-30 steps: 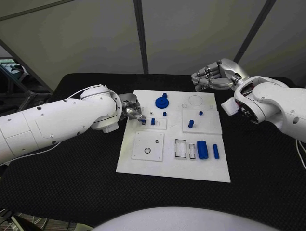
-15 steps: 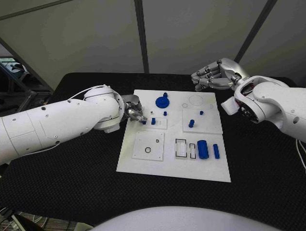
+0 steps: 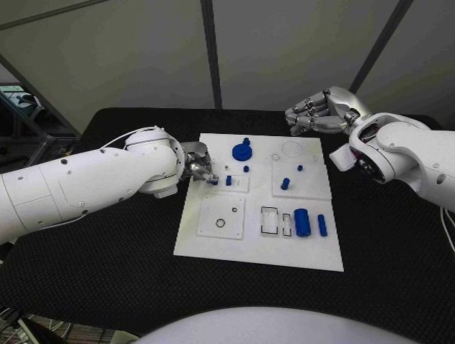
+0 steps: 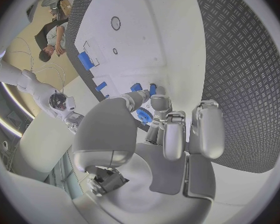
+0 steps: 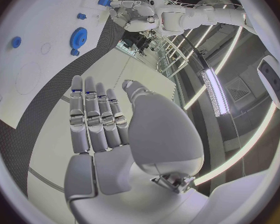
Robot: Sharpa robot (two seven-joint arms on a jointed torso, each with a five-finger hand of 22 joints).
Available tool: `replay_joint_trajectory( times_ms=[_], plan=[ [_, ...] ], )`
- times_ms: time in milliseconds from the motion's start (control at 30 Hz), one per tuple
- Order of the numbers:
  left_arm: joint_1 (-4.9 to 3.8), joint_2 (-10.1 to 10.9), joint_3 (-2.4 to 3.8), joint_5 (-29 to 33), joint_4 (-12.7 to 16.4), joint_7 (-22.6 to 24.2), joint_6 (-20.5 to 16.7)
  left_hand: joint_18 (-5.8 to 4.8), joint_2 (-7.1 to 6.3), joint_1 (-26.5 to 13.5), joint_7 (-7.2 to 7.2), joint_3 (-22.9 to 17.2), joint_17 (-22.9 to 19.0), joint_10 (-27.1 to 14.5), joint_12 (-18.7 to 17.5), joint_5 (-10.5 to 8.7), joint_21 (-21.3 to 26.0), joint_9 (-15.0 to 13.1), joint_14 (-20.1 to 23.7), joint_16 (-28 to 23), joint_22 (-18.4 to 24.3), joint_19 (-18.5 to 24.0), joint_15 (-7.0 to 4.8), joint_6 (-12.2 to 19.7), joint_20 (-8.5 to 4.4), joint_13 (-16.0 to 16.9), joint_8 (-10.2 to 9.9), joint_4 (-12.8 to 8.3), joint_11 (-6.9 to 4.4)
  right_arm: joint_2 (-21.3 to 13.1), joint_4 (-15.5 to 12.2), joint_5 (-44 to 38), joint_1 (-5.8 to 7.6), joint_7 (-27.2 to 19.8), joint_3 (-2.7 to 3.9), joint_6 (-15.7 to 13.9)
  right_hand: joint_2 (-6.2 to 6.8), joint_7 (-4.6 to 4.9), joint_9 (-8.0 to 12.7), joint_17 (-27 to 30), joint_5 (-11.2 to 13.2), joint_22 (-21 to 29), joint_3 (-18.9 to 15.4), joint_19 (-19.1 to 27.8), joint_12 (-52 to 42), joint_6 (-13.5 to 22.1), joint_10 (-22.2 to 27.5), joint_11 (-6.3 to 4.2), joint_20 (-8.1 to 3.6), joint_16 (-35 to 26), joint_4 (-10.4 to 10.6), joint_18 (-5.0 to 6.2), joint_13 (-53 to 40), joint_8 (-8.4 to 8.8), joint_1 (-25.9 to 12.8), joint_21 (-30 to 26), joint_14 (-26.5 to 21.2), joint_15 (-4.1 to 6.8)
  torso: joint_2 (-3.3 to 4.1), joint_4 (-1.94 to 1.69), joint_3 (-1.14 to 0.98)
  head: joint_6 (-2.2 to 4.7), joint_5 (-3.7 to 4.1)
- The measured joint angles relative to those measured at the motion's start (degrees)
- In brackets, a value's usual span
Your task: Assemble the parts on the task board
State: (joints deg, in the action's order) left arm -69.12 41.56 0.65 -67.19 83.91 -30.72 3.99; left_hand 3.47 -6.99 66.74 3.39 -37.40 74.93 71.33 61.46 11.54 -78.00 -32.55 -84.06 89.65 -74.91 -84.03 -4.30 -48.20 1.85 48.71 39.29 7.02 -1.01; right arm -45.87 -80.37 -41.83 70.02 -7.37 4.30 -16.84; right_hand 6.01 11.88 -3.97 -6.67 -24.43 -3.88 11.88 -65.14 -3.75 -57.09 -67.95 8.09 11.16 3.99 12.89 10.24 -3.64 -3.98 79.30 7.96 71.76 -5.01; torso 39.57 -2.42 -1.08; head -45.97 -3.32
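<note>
Resting at the board's [image 3: 256, 252] left edge, the left hand [image 3: 197, 166] pinches a small blue part [image 3: 213, 181] just beside another peg [image 3: 228, 180]. Off the board's far right corner, the right hand [image 3: 318, 111] hovers empty, fingers apart, above the surface [image 3: 114, 265].

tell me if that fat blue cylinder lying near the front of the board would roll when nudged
Probably: the blue cylinder lies on its side on the flat task board. It looks rigid and smooth, so likely slippery to pinch.
</note>
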Motion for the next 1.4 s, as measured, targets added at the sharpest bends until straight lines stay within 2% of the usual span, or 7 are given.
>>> replay_joint_trajectory(
  times_ms=[133,367,500,567,733,933,1400],
  plan=[
    [-0.01,-0.03,0.00,-0.05,0.00,0.00,0.08,-0.01,0.17,-0.17,0.00,0.00,0.00,0.00,0.00,0.01,0.00,-0.50,0.00,0.00,0.00,0.00,0.00,0.00,0.00,-0.04,0.00,0.00,0.00,-0.01,0.00,0.00,0.00,0.00,0.00,0.01,0.00,0.00,0.00,0.05,0.00,0.00,0.00,0.00,0.00,0.00,0.02,0.00,0.00,0.00,0.00,0.00,0.00,0.00,0.00,0.00,0.00,0.00,0.01,0.00,-0.02,0.01,-0.01],
    [-0.03,-0.24,0.00,-0.16,-0.21,-0.01,0.14,0.00,0.25,-0.25,0.01,0.00,0.00,0.00,0.00,0.33,0.00,-2.97,0.00,0.00,0.00,0.00,0.00,0.01,0.00,-0.05,0.03,0.00,0.00,-0.06,-0.05,-0.01,0.00,-0.01,0.00,0.02,0.00,0.00,0.00,0.12,0.00,0.00,0.00,0.00,0.00,0.00,0.42,-0.01,0.00,0.00,0.00,0.00,0.00,0.00,0.00,0.00,0.00,0.00,0.04,0.03,-0.03,-0.04,0.05],
    [-0.04,-0.39,0.02,-0.18,-0.42,-0.01,0.17,0.00,0.78,-0.82,-0.15,-0.16,0.00,0.00,0.00,0.36,0.00,-3.83,0.00,0.00,0.00,0.00,0.00,-0.15,0.00,-0.05,0.66,0.16,0.00,-0.09,-0.07,-0.01,0.00,-0.02,0.00,0.02,0.00,0.00,0.00,0.12,0.00,0.00,0.00,0.00,0.00,0.00,0.42,-0.01,0.00,0.00,0.00,0.00,0.00,0.00,0.00,0.00,0.00,0.00,0.05,0.05,-0.03,-0.09,0.17],
    [-0.04,-0.46,0.02,-0.18,-0.54,-0.01,0.21,0.00,0.52,-1.50,-0.38,-0.17,0.00,0.20,0.00,0.41,0.00,-4.58,0.00,0.00,0.00,0.00,0.00,-0.38,0.00,-0.05,0.69,0.15,-0.20,-0.10,-0.08,-0.01,0.00,-0.02,0.00,0.02,0.00,0.00,0.00,0.11,0.00,0.00,0.00,0.00,0.00,0.00,0.42,-0.01,0.00,0.00,0.00,0.00,0.00,0.00,0.00,0.00,0.00,0.00,0.06,0.05,-0.03,-0.12,0.22],
    [-0.05,-0.61,0.03,-0.03,-0.88,-0.01,0.64,0.00,0.09,-4.15,-0.52,-2.60,0.00,0.50,0.00,0.41,0.00,-5.48,0.21,0.00,0.00,0.14,-0.21,-0.52,-0.14,-0.05,1.11,-2.28,-0.49,-0.13,-0.13,-0.01,0.00,-0.03,0.00,0.00,0.00,0.00,0.00,0.11,0.00,0.00,0.00,0.00,0.00,0.00,0.41,-0.01,0.00,0.00,0.00,0.00,0.00,0.00,0.00,0.00,0.00,0.00,0.06,0.05,-0.03,-0.19,0.26],
    [-0.08,-0.73,0.06,0.41,-1.21,-0.01,1.01,0.01,-0.17,-6.71,-0.95,-4.03,0.00,0.79,0.48,0.18,-0.32,-5.45,0.00,0.00,0.00,0.00,-0.41,-0.96,-0.43,0.22,1.17,-3.71,-0.62,-0.17,-0.17,-0.01,0.00,-0.05,0.00,-0.01,0.00,0.00,0.00,0.11,0.00,0.00,0.00,0.00,0.00,0.00,0.41,-0.01,0.00,0.00,0.00,0.00,0.00,0.00,0.00,0.00,0.00,0.00,0.06,0.05,-0.03,-0.25,0.34],
    [-0.04,-1.09,0.02,1.43,-2.14,-0.01,1.08,0.01,-0.92,-9.81,-1.36,-1.37,0.00,1.40,1.06,-0.54,-0.32,-4.70,0.01,0.00,0.00,0.00,-0.42,-1.77,-0.42,0.64,1.92,-1.87,-1.23,-0.30,-0.22,-0.01,0.00,-0.06,-0.01,-0.01,0.00,0.00,0.00,0.11,0.00,0.00,0.00,0.00,0.00,0.00,0.41,-0.01,0.00,0.00,0.00,-0.01,0.00,0.00,0.00,0.00,0.00,0.00,0.06,0.06,-0.03,-0.34,0.37]
  ],
)
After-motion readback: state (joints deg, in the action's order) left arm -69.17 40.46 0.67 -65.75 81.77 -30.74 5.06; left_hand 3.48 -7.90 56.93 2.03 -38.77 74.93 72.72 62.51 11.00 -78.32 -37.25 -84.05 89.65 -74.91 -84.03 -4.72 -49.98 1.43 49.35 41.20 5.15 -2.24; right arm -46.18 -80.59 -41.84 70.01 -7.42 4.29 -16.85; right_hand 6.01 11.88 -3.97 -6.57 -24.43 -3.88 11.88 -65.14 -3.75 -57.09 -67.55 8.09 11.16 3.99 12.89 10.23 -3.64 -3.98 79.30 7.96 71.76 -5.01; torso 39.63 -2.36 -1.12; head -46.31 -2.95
